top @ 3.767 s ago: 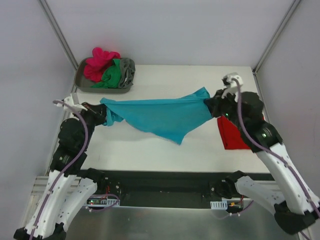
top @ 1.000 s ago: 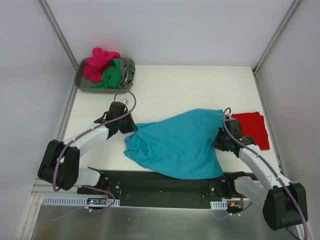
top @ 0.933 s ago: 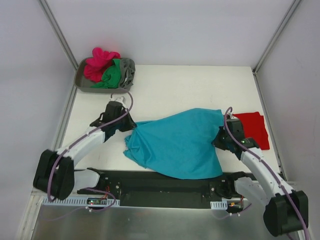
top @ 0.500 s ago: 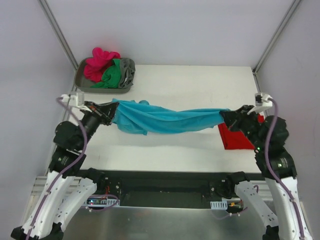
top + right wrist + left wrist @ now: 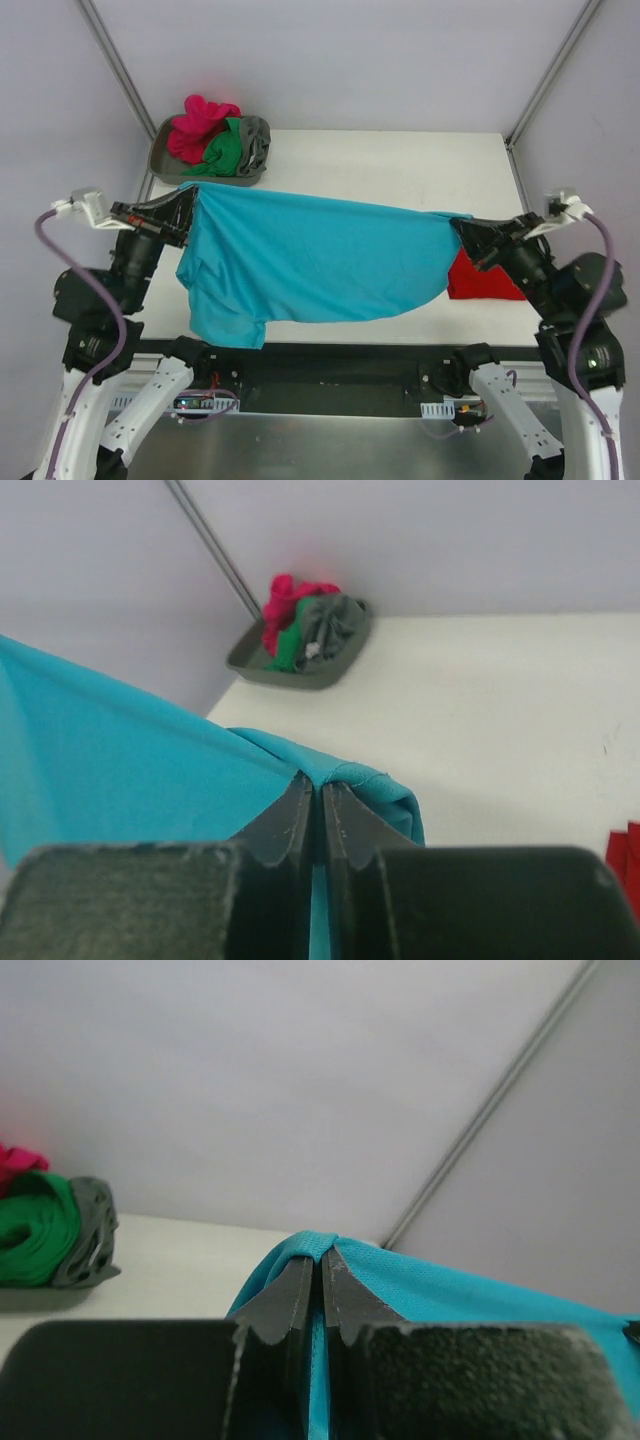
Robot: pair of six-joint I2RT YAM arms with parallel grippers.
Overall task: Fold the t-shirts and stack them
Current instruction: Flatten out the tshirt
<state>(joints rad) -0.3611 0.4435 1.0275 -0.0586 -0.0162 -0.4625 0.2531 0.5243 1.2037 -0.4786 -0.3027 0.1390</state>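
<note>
A teal t-shirt (image 5: 310,255) hangs spread in the air between both arms, above the white table. My left gripper (image 5: 192,203) is shut on its left top corner; the cloth (image 5: 440,1285) is pinched between the fingers in the left wrist view. My right gripper (image 5: 462,228) is shut on its right top corner; the cloth (image 5: 120,770) drapes to the left in the right wrist view. A folded red t-shirt (image 5: 482,280) lies on the table at the right, partly hidden behind the teal one. Magenta (image 5: 198,125), green (image 5: 228,150) and grey (image 5: 256,142) shirts lie bunched in the tray.
A grey plastic tray (image 5: 172,172) stands at the table's back left corner; it also shows in the right wrist view (image 5: 262,667). Metal frame posts (image 5: 115,60) rise at both back corners. The white table (image 5: 380,165) has walls close on both sides.
Both arms have lifted and drawn apart, raising the teal shirt off the table. It went from a stretched rope-like band to a wide sheet hanging open.
</note>
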